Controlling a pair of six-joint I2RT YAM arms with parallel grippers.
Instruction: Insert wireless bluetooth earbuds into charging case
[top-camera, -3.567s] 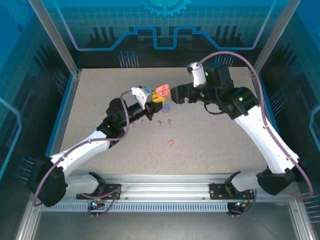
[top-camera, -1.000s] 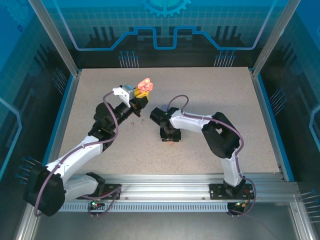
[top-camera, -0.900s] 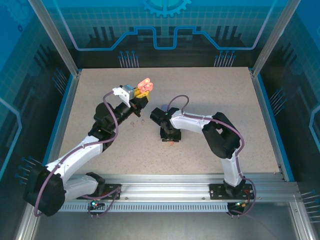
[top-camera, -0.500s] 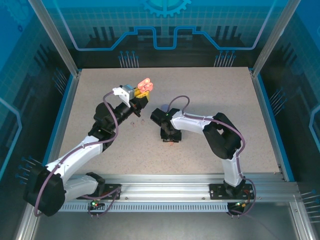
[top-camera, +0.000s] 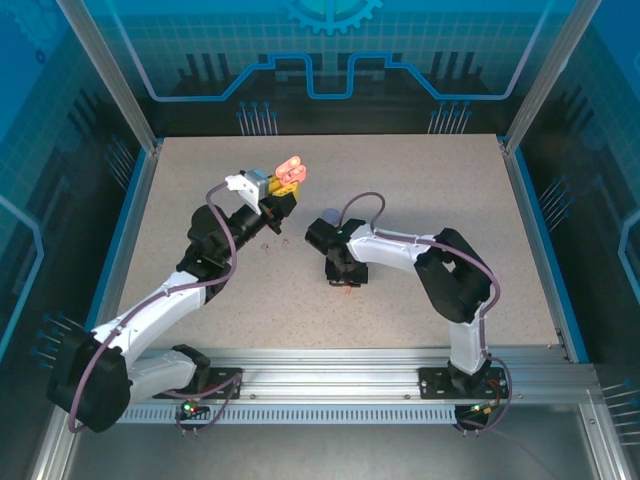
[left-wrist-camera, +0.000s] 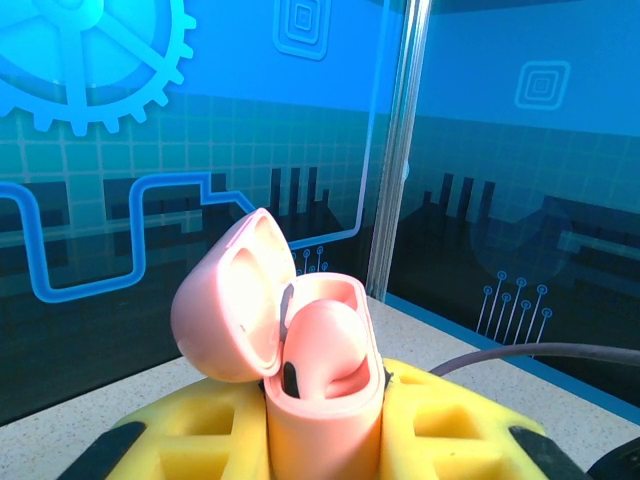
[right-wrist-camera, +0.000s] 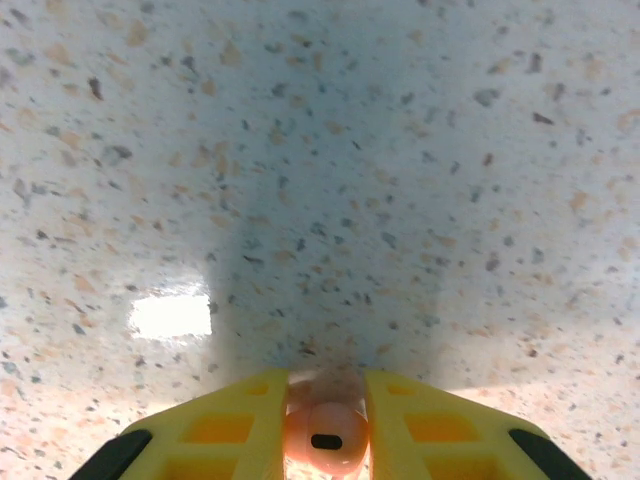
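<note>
Your left arm (top-camera: 160, 300) and right arm (top-camera: 395, 245) wear white shells over black joints, each trailing a purple cable (left-wrist-camera: 530, 350) (the fingers (left-wrist-camera: 440, 430) are yellow, black-patched).

The glossy pale coral-pink plastic charging case (left-wrist-camera: 300, 350) is one plain colour, lid and body alike. The plastic fingers (left-wrist-camera: 460, 430) beside it are bright yellow with black patches. The small rounded coral-orange earbud (right-wrist-camera: 325, 435) bears one dark mark. The flat stone-like tabletop (right-wrist-camera: 400, 200) is pale beige, speckled grey and brown. The enclosure's back wall (left-wrist-camera: 120, 150) is blue with lighter gear and circuit-line patterns
</note>
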